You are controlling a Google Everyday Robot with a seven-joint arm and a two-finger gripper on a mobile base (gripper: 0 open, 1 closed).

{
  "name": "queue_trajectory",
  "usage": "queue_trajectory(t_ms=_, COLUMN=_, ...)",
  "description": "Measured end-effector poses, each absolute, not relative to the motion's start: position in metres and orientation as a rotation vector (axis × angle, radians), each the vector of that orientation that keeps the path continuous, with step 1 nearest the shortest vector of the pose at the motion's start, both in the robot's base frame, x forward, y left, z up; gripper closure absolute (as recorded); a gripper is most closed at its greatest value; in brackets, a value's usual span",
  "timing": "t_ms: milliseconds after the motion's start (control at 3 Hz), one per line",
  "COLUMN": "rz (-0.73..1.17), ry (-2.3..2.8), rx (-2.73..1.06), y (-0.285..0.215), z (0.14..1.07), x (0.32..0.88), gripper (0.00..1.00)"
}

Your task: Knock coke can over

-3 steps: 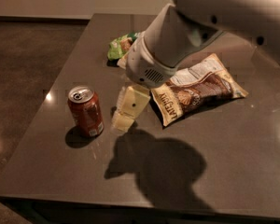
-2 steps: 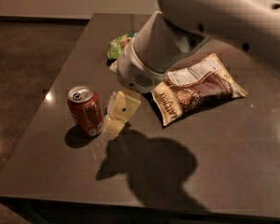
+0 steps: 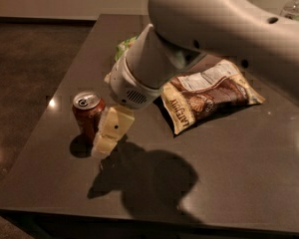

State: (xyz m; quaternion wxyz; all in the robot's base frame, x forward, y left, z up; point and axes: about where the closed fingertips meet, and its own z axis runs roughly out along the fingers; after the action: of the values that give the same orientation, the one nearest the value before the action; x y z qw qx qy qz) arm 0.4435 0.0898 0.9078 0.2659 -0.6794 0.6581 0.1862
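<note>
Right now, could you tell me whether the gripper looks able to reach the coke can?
Probably yes: the gripper sits right beside the upright coke can, nothing between them; the snack bag lies apart, beyond the arm.

Hand beside upright coke can

The dark table carries an upright coke can, a snack bag to its right, a green packet behind, with the gripper just beside the can.
</note>
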Motion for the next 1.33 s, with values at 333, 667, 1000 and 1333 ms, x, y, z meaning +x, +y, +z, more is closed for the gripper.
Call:
queue_trajectory(t_ms=333, rz=0.503, ry=1.787, rx=-1.824, y=0.099, z=0.903, x=0.447, gripper=0.00)
queue_trajectory(t_ms=667, rz=0.508, ry=1.795, rx=-1.805, y=0.106, z=0.900, x=0.454, gripper=0.00)
queue_trajectory(t_ms=1000, rz=0.524, ry=1.805, rx=-1.801, y=0.111, z=0.899, x=0.459, gripper=0.11)
queue_trajectory(t_ms=1333, rz=0.553, ry=1.808, rx=-1.803, y=0.114, z=0.901, x=0.461, gripper=0.35)
